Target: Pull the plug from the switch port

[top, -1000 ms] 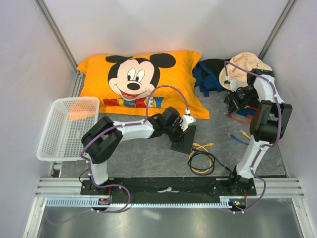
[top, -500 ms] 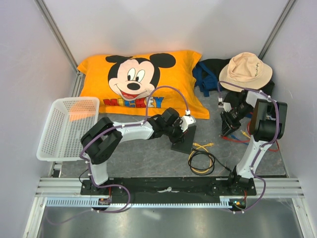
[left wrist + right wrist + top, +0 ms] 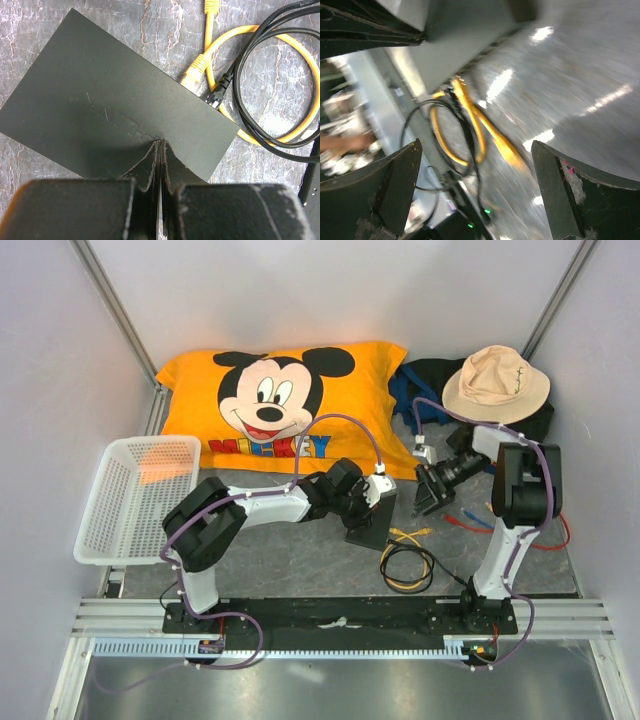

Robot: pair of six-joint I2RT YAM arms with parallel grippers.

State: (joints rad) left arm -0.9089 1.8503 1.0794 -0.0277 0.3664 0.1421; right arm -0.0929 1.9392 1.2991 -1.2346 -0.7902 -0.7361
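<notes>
The switch [image 3: 374, 526] [image 3: 115, 110] lies flat on the grey mat, a thin matte-black box. My left gripper [image 3: 366, 502] [image 3: 160, 144] is shut, its tips pressed down on the switch's top. A yellow plug [image 3: 192, 78] and a black plug [image 3: 215, 97] sit at one of the switch's long edges, their cables [image 3: 407, 560] coiled beside it. My right gripper [image 3: 424, 498] [image 3: 476, 145] is open and empty, just right of the switch. It hangs above the yellow cable [image 3: 470, 117] in its blurred wrist view.
A Mickey pillow [image 3: 285, 410] lies at the back. A white basket [image 3: 135, 495] stands on the left, and a beige hat [image 3: 495, 380] on a dark bag [image 3: 425, 390] at the back right. Red and blue cables [image 3: 475, 522] trail by the right arm.
The right arm swung from beside the hat down and left toward the switch, and its jaws opened wide. The left gripper stayed shut on top of the switch.
</notes>
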